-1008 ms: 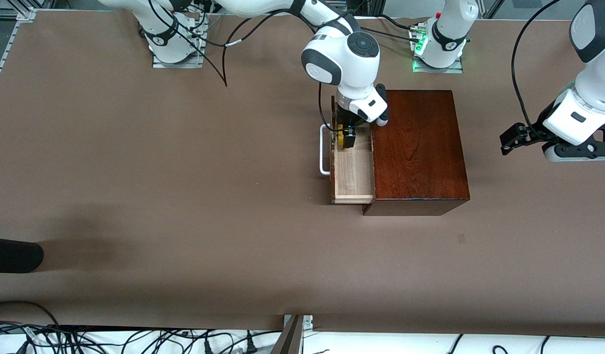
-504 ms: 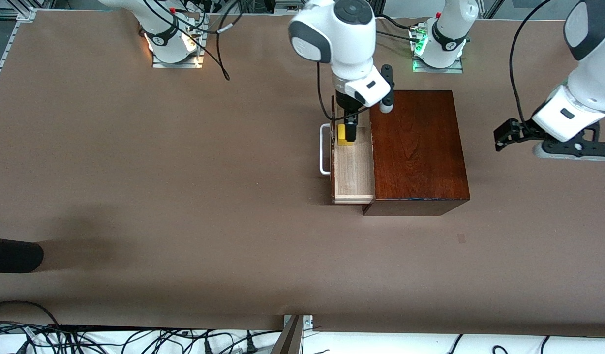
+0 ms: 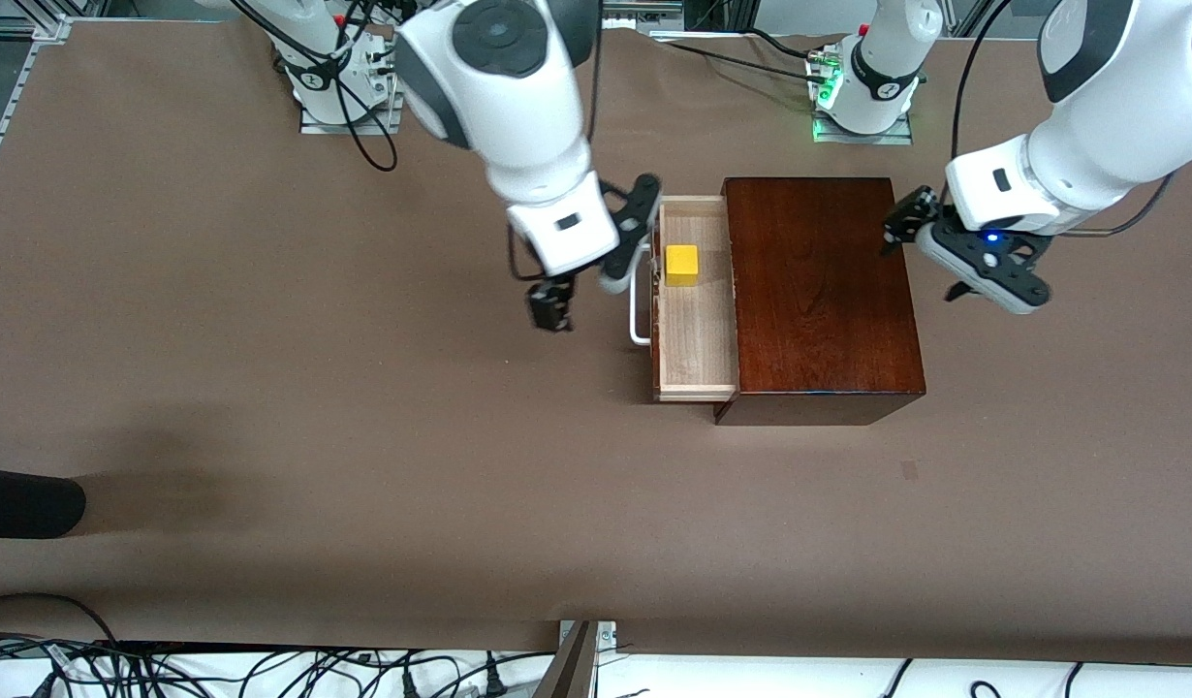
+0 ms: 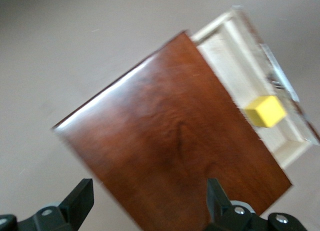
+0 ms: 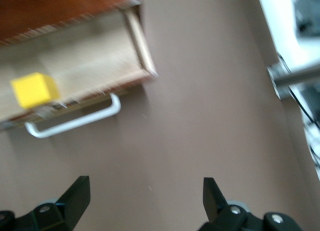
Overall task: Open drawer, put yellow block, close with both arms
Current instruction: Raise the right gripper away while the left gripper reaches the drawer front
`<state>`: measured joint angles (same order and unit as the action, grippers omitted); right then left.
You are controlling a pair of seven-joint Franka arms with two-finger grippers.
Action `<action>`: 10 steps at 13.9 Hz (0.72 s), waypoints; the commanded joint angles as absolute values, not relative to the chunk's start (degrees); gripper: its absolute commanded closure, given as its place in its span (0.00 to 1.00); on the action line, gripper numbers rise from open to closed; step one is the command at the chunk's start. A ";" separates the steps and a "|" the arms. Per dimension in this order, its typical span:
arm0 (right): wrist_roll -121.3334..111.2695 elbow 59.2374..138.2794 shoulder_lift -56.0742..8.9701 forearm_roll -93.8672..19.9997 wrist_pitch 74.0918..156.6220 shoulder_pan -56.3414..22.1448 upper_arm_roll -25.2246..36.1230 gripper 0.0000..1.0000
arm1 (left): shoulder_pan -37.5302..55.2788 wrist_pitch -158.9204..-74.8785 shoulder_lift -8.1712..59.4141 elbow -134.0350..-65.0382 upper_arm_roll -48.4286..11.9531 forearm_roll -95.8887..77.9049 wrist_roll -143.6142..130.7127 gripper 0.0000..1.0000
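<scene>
- My right gripper (image 3: 549, 308) hangs over bare table (image 3: 266, 388) beside the drawer's white handle (image 3: 638, 296), toward the right arm's end of the table; its fingers (image 5: 75, 193) are spread wide and pinch nothing.
- My left gripper (image 3: 906, 228) sits over the edge of the dark wooden box (image 3: 819, 291) at the left arm's end; its fingers (image 4: 82, 198) are also spread wide, with the glossy box top filling the space between them, and nothing is pinched.
- The drawer (image 3: 695, 339) stands pulled out of the box toward the right arm's end, its pale-wood tray open to the air.
- The yellow block (image 3: 681, 265) lies inside the drawer, on the tray floor, in the part farther from the front camera; no gripper touches it.
- The handle juts out from the drawer's dark front; it lies between my right gripper and the tray.
- A dark rounded shape (image 3: 24, 502) reaches in at the table's edge at the right arm's end, well apart from the box.
- Cables (image 3: 266, 669) lie tangled along the table edge nearest the front camera, and a green light (image 3: 827, 95) glows at the left arm's base.
</scene>
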<state>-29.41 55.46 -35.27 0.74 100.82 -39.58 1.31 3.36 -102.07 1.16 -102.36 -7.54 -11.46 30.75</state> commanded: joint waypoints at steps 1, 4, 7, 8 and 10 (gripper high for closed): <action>-29.44 56.87 -33.66 -0.96 99.84 -34.39 4.47 0.00 | 3.25 -101.51 3.42 -102.04 -10.62 -16.08 44.78 0.00; -29.71 56.78 -33.40 -5.88 100.81 -25.51 4.83 0.00 | 3.69 -104.22 5.61 -101.69 -19.92 -15.47 47.90 0.00; -29.80 57.39 -31.04 -9.65 99.67 -19.44 5.18 0.00 | 9.91 -114.40 11.93 -101.60 -23.90 -15.12 48.08 0.00; -29.71 58.44 -29.72 -9.84 97.67 -18.29 5.45 0.00 | 12.37 -118.87 14.39 -101.51 -23.91 -14.68 48.16 0.00; -29.18 60.46 -26.99 -9.84 95.19 -16.44 5.71 0.00 | 16.94 -126.17 18.70 -101.08 -23.91 -12.67 48.08 0.00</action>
<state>-29.91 55.83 -31.64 -8.65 96.93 -17.27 5.86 14.01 -121.10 14.01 -102.63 -24.17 -14.44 45.79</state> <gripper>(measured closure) 0.000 0.000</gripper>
